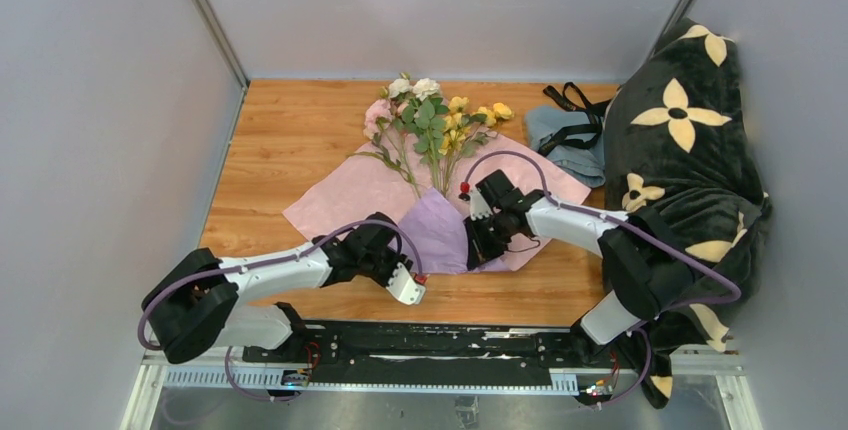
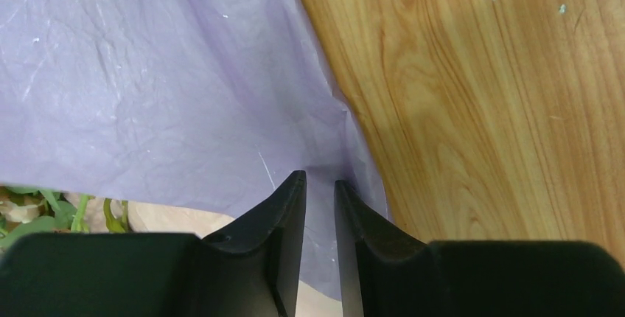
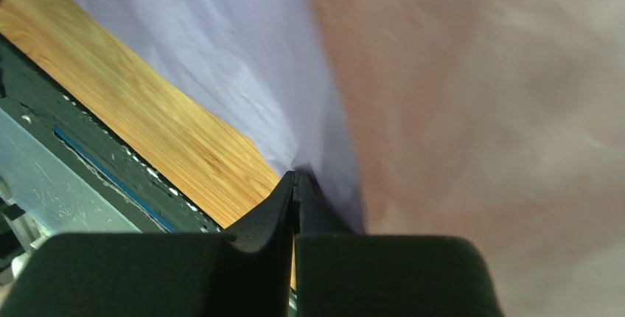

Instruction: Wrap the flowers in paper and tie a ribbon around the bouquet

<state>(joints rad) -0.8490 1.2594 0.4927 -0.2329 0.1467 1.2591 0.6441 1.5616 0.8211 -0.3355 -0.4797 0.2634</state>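
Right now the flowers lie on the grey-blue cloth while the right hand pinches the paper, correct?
No: the top view shows the flowers lying on the paper, not the grey-blue cloth; the right hand does pinch the paper.

Soft even light, faint shadows, paper (image 3: pixel 479 110) blurred in right wrist view
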